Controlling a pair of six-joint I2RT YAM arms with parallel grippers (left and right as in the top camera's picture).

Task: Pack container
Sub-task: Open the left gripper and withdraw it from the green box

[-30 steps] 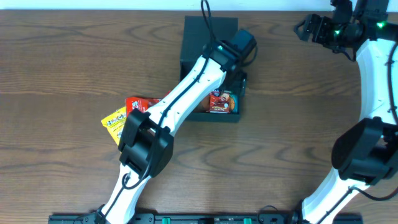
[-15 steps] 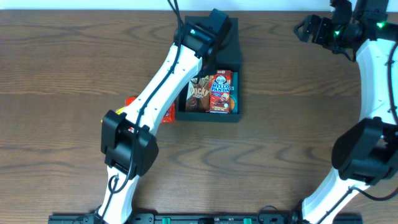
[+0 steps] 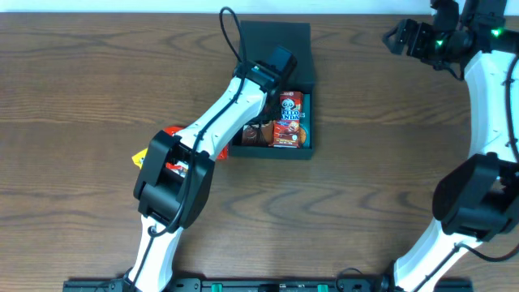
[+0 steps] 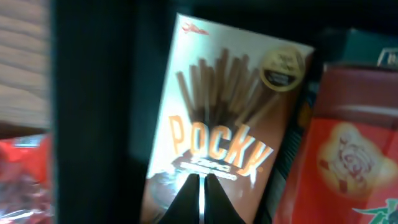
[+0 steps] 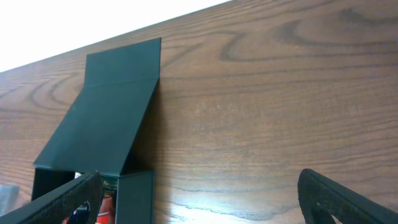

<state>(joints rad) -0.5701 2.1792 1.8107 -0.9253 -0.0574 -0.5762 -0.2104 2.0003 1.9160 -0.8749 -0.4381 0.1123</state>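
Your left gripper (image 4: 200, 198) has its fingers pressed tip to tip with nothing between them. In the left wrist view the dark tips sit over the lower edge of a brown Pocky box (image 4: 224, 124), and you cannot tell from here whether they touch it. The Pocky box lies flat inside the container (image 4: 93, 112), just beside a red box (image 4: 348, 168) on its right. From overhead, both packs lie side by side in the near half of the container (image 3: 272, 152): Pocky box (image 3: 258, 134) on the left, partly under the left arm (image 3: 219, 122), and the red box (image 3: 289, 118) on the right. The wrist covers the left gripper itself in that view. The dark teal container sits at the far middle of the table (image 3: 81, 65), with its lid (image 3: 276, 36) folded back toward the far edge. Outside it, near the left wall, a red pack (image 3: 172, 134) and a yellow pack (image 3: 139, 156) lie on the table, mostly hidden by the arm. Your right gripper (image 5: 199, 176) has its jaws spread wide and empty. It hangs well apart at the far right corner (image 3: 401, 36), its camera looking across bare wood at the raised lid (image 5: 106, 124).
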